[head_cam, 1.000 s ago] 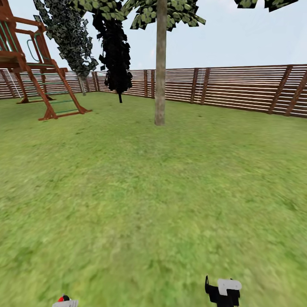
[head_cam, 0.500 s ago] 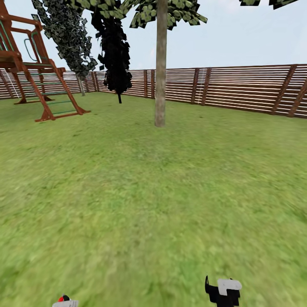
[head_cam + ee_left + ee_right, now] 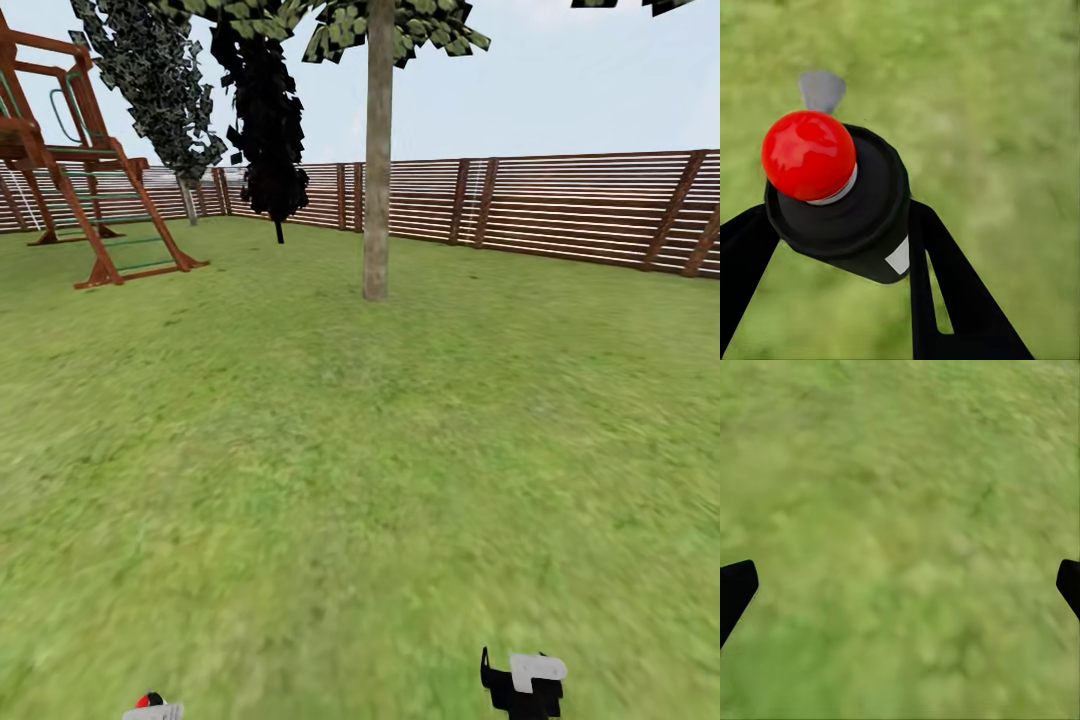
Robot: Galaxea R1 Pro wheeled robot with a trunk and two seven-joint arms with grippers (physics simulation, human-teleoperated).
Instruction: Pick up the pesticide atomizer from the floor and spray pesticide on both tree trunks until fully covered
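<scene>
1. The left wrist view looks down on the pesticide atomizer [image 3: 844,206]: a dark round cap with a glossy red knob on top and a small grey nozzle at its far edge. It sits between the two black fingers [image 3: 945,292] of the left gripper [image 3: 832,255], which press against its sides and hold it above the grass.
2. In the head view the atomizer [image 3: 152,708] is a sliver of black cap and red dot at the bottom edge, to the left.
3. The right gripper [image 3: 525,685] appears in the head view as a black body with a white plate, low on the right. In the right wrist view its fingertips [image 3: 735,589] sit at opposite edges, spread wide, with bare grass between them.
4. A tree trunk [image 3: 377,150], pale and straight, stands well ahead on the lawn [image 3: 360,450], its leaves at the top.
5. A brown slatted fence [image 3: 560,205] bounds the garden; a wooden play frame [image 3: 70,170] stands far left, near two dark narrow trees [image 3: 265,110].
</scene>
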